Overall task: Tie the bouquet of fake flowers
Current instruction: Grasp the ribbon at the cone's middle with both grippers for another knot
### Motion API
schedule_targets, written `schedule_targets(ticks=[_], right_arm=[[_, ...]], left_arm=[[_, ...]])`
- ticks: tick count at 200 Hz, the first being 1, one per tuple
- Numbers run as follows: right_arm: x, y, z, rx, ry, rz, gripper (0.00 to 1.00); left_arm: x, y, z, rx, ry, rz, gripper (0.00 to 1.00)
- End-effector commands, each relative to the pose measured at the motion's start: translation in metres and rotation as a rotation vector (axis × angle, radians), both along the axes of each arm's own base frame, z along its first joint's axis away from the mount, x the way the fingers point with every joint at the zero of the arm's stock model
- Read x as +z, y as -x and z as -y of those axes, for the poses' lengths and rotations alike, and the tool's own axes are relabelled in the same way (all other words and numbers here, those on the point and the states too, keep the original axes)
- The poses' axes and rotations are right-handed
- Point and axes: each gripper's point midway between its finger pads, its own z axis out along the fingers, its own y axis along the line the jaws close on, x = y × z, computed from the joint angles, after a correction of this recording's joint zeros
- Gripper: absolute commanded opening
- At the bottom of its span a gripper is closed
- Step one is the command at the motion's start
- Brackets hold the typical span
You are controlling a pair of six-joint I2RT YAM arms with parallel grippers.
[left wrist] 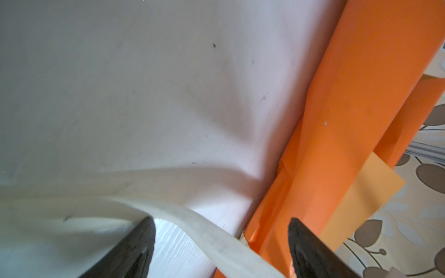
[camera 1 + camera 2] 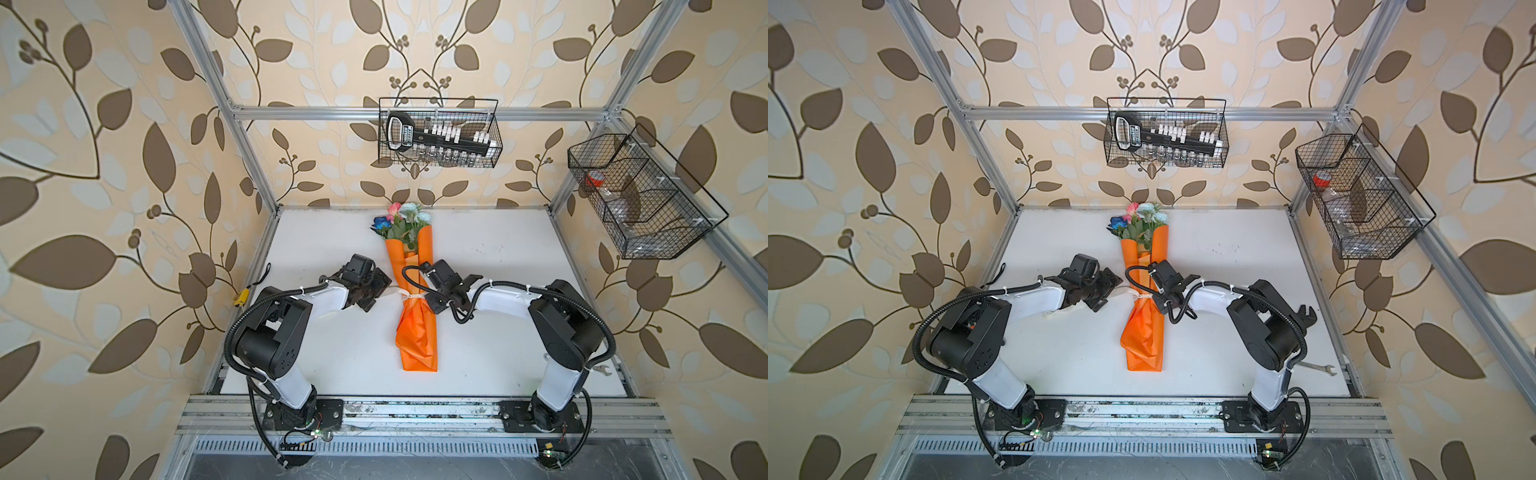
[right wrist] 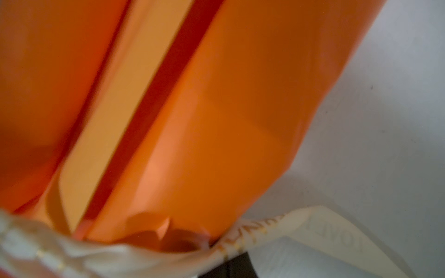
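Cream ribbon (image 2: 412, 296) around bouquet (image 2: 417, 336); wrench (image 2: 1317, 368), wire baskets (image 2: 384, 124) well aside

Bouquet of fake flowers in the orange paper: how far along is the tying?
Done: the bouquet of fake flowers in orange wrapping paper lies rolled, with a cream lettered ribbon wound round its waist. In hand: the right tool is shut, apparently on one ribbon tail; the left tool stands open around the other. Left: tightening a knot or bow; no finished one is visible.
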Motion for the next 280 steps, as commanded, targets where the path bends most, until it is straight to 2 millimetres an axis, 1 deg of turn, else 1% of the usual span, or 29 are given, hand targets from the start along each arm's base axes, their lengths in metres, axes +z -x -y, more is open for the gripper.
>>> schedule_targets(ticks=[1, 27, 44, 56, 72, 89, 96, 107, 110, 127, 147, 152, 164, 176, 188, 195, 212, 220, 231, 238, 246, 257, 280], right_arm=[[0.014, 0.016, -0.005, -0.009, -0.072, -0.024, 0.0], [0.017, 0.023, 0.006, -0.064, -0.076, -0.026, 0.0], [0.016, 0.028, 0.012, -0.09, -0.081, -0.03, 0.0], [0.014, 0.03, 0.015, -0.112, -0.077, -0.031, 0.0], [0.012, 0.028, 0.021, -0.14, -0.061, -0.022, 0.0], [0.013, 0.026, 0.025, -0.155, -0.047, -0.008, 0.0], [0.013, 0.026, 0.026, -0.156, -0.044, -0.005, 0.0], [0.014, 0.026, 0.026, -0.154, -0.043, -0.007, 0.0], [0.013, 0.026, 0.026, -0.155, -0.042, -0.009, 0.0], [0.017, 0.026, 0.018, -0.137, -0.075, -0.025, 0.0], [0.032, 0.027, 0.005, -0.107, -0.142, -0.03, 0.0], [0.038, 0.027, 0.001, -0.098, -0.163, -0.019, 0.0], [0.055, 0.025, -0.005, -0.084, -0.214, 0.013, 0.0], [0.074, 0.024, -0.011, -0.065, -0.273, 0.045, 0.0], [0.095, 0.025, -0.022, -0.025, -0.353, 0.079, 0.1], [0.107, 0.026, -0.029, 0.01, -0.404, 0.099, 0.14], [0.133, 0.027, -0.045, 0.088, -0.507, 0.15, 0.17], [0.141, 0.027, -0.052, 0.12, -0.541, 0.166, 0.18], [0.148, 0.027, -0.061, 0.159, -0.578, 0.18, 0.22], [0.15, 0.025, -0.066, 0.177, -0.594, 0.183, 0.27], [0.149, 0.024, -0.071, 0.197, -0.608, 0.18, 0.33], [0.147, 0.024, -0.078, 0.224, -0.619, 0.17, 0.38], [0.143, 0.025, -0.089, 0.275, -0.642, 0.159, 0.41]], left_arm=[[-0.008, 0.0, -0.008, -0.001, -0.04, -0.02, 0.83], [-0.017, -0.009, -0.005, -0.006, -0.039, -0.029, 0.81], [-0.024, -0.013, -0.001, -0.013, -0.026, -0.038, 0.75], [-0.029, -0.014, 0.001, -0.016, -0.021, -0.051, 0.66], [-0.034, -0.013, -0.001, -0.01, -0.028, -0.062, 0.44], [-0.035, -0.011, -0.006, 0.002, -0.032, -0.07, 0.26], [-0.033, -0.011, -0.008, 0.006, -0.032, -0.067, 0.22], [-0.03, -0.011, -0.012, 0.013, -0.04, -0.06, 0.18], [-0.029, -0.011, -0.013, 0.013, -0.041, -0.059, 0.16], [-0.02, -0.013, -0.017, 0.005, -0.056, -0.036, 0.07], [-0.005, -0.018, -0.014, -0.034, -0.063, 0.017, 0.07], [-0.001, -0.019, -0.013, -0.042, -0.06, 0.028, 0.06], [0.008, -0.02, -0.009, -0.068, -0.054, 0.056, 0.0], [0.017, -0.021, -0.003, -0.098, -0.037, 0.083, 0.0], [0.026, -0.02, 0.005, -0.133, -0.012, 0.105, 0.0], [0.034, -0.019, 0.012, -0.156, 0.001, 0.124, 0.0], [0.052, -0.016, 0.03, -0.224, 0.01, 0.171, 0.0], [0.061, -0.015, 0.038, -0.25, 0.021, 0.193, 0.0], [0.071, -0.012, 0.048, -0.28, 0.031, 0.219, 0.0], [0.079, -0.011, 0.054, -0.295, 0.04, 0.235, 0.0], [0.087, -0.009, 0.06, -0.313, 0.05, 0.253, 0.0], [0.097, -0.007, 0.065, -0.332, 0.055, 0.274, 0.0], [0.113, -0.005, 0.066, -0.343, 0.055, 0.309, 0.0]])
